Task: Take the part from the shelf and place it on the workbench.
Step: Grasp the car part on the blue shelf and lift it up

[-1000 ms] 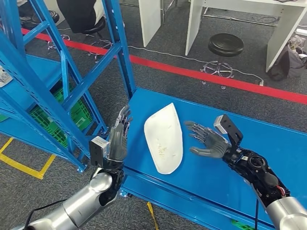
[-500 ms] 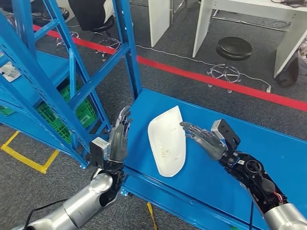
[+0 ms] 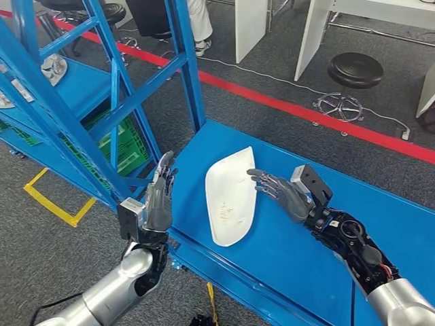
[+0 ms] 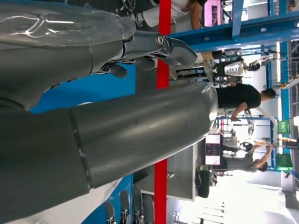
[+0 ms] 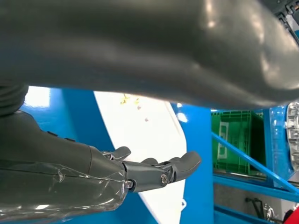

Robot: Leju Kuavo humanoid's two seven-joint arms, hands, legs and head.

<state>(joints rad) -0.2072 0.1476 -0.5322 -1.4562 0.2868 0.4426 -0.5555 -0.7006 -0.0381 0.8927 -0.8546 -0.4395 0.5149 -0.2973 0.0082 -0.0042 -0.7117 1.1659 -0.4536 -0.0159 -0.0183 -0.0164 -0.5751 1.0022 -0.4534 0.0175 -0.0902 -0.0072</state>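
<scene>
In the head view the left robot hand (image 3: 158, 197) stands nearest, off the worktop's near-left edge, its fingers upright, apart and empty. The right robot hand (image 3: 279, 191) reaches in from about 4 o'clock, stretched low and flat over the blue worktop (image 3: 328, 272), fingers spread and holding nothing.

Between the two lies the white part (image 3: 230, 197), flat on the worktop. Its long axis runs roughly from 6 to 12 o'clock, leaning slightly toward 1; the rounded narrow end points near, the broad squared end far. The part sits at about 9 o'clock from the right robot hand, whose fingertips (image 3: 252, 174) reach its far right edge; whether they touch it I cannot tell. The left robot hand stays apart, at about 9 o'clock of the part.

The right wrist view shows small yellowish specks on the part (image 5: 148, 140) and a green crate (image 5: 232, 140) past the worktop's edge. The left wrist view shows people beyond a red floor line (image 4: 163, 140).

Farther off stand the blue shelf (image 3: 102, 102) and a black stool (image 3: 355, 71).
</scene>
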